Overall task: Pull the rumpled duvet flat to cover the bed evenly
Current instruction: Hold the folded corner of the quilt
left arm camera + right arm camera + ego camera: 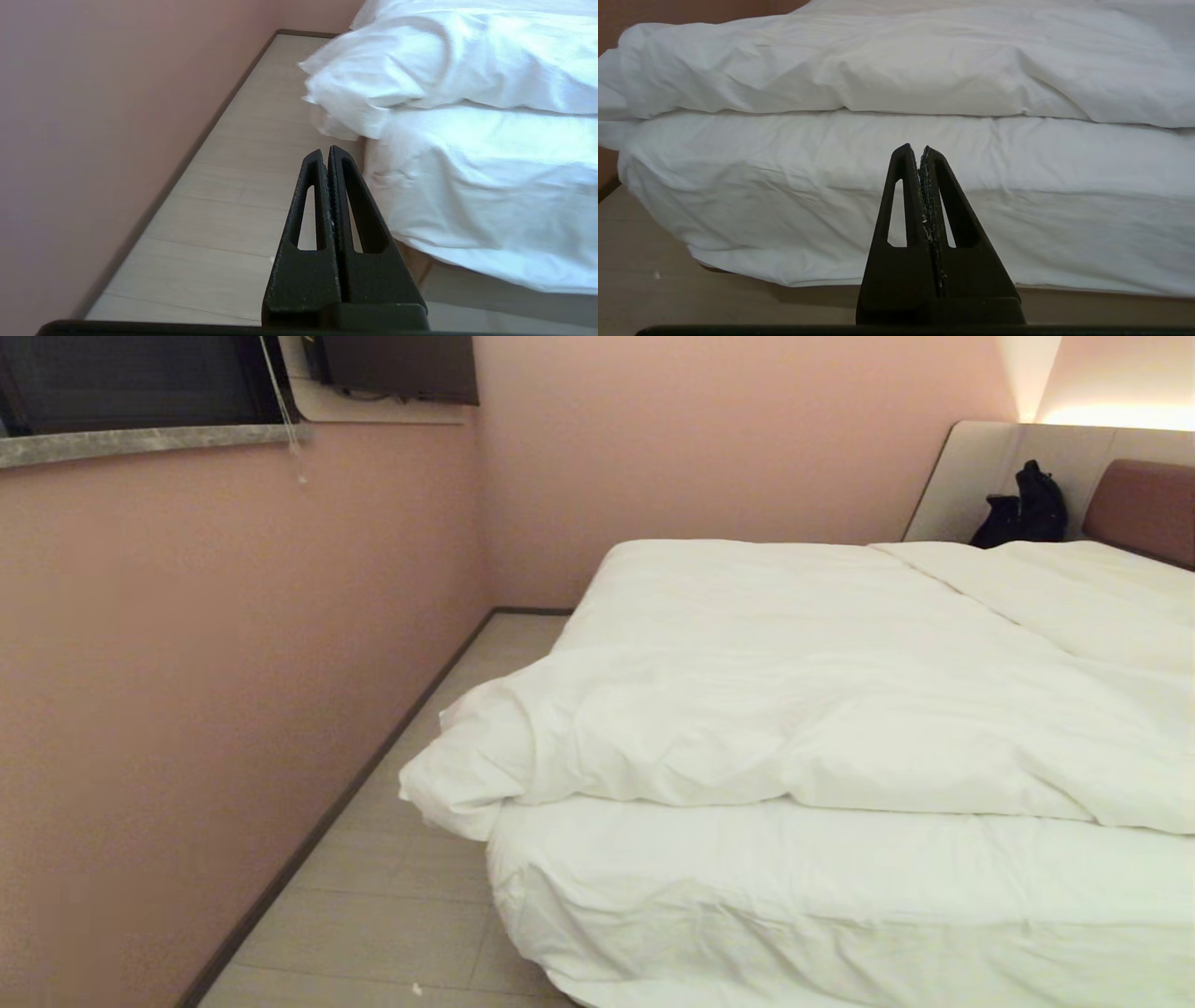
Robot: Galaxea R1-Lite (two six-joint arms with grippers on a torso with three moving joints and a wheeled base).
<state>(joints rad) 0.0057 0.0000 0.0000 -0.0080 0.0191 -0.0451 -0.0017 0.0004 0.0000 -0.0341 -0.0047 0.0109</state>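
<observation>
Duvet (794, 709) bunched on bed (840, 905), its folded edge set back from foot end, corner overhanging bed's left side toward floor (392, 896); bare sheet strip below. Head view only: headboard (1144, 509), black object (1022, 509) beside it, window sill (140, 441). Neither arm there. Left claw (325, 151) pressed closed, empty, over floor near bed corner. Right claw (917, 150) pressed closed, empty, facing bed's foot end.

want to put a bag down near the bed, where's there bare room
Bare floor runs as a strip between the pink wall and the bed, back to the far corner. It narrows where the duvet corner bulges over the bed's edge. The mattress foot below the duvet's fold is uncovered. By the headboard, a dark object takes up the ledge.
</observation>
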